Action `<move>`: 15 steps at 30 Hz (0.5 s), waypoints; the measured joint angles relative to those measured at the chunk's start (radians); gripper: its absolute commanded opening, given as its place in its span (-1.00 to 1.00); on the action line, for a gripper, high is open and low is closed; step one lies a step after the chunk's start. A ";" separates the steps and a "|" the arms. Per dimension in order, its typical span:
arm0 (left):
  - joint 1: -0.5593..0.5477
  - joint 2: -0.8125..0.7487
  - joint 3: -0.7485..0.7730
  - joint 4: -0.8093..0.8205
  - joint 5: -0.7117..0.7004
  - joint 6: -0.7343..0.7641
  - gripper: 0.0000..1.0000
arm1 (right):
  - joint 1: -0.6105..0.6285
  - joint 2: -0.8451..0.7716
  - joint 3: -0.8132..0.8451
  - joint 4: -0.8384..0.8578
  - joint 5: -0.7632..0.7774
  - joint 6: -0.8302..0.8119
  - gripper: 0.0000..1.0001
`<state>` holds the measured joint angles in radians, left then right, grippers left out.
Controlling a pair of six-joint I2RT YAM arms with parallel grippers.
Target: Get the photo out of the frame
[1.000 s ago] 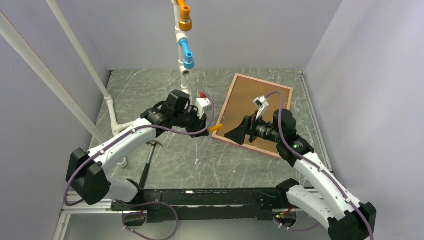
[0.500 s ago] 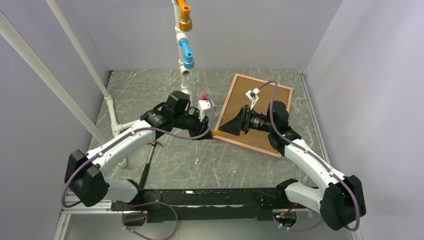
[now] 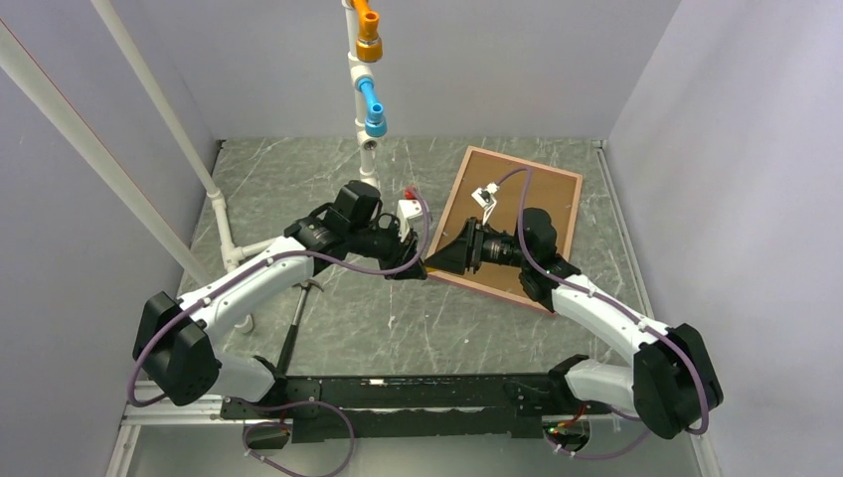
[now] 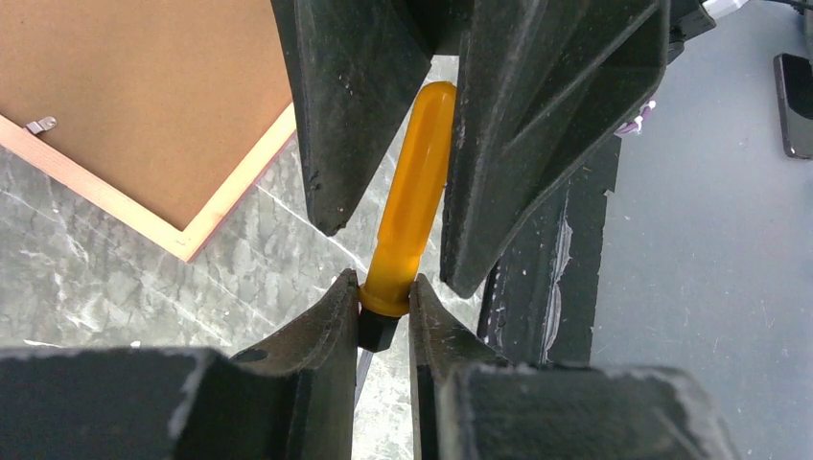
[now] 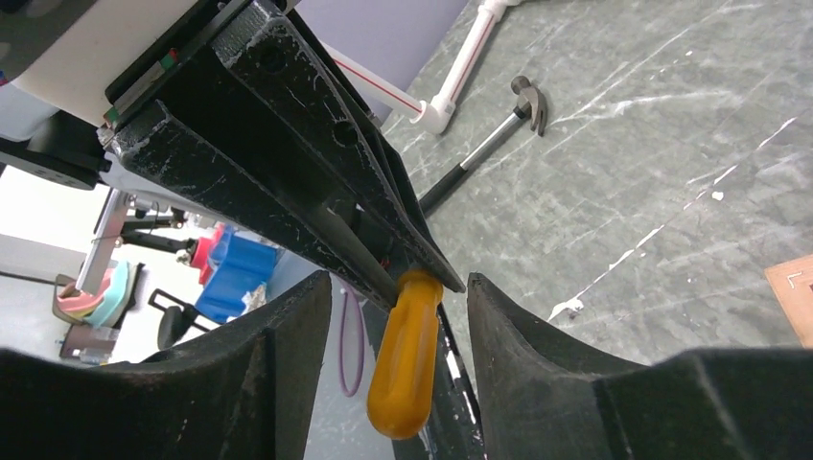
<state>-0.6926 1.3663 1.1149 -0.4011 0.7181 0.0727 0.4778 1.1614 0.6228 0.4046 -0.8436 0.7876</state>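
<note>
High view from behind, down over table (image 3: 348,328), close wrist views face-to-face, sharing orange handle (image 4: 414,216)

You had a grey, marble-patterned tabletop (image 3: 398,328). The frame (image 3: 557,194) lay flat towards its far right corner, brown backing upward, skewed to the edges. A hammer (image 3: 294,333) lay near the near left corner. White piping (image 3: 224,234) stood along the left edge.

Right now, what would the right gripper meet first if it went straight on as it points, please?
Probably the left gripper, almost tip to tip with the right gripper; it clamps the orange screwdriver handle that lies between the right gripper's fingers.
</note>
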 measured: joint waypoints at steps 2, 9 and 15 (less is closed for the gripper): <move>0.000 0.003 0.000 0.000 0.001 -0.006 -1.00 | 0.008 0.008 0.000 0.014 0.001 0.002 0.11; 0.000 0.007 0.000 -0.001 0.001 -0.010 -1.00 | 0.027 0.026 -0.002 0.015 0.012 -0.003 -0.06; 0.005 0.010 0.000 -0.006 0.005 -0.018 -1.00 | 0.026 0.023 -0.006 0.006 0.036 -0.026 -1.00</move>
<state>-0.6876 1.3766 1.1149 -0.4076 0.7231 0.0547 0.5034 1.1847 0.6163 0.4110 -0.8078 0.7616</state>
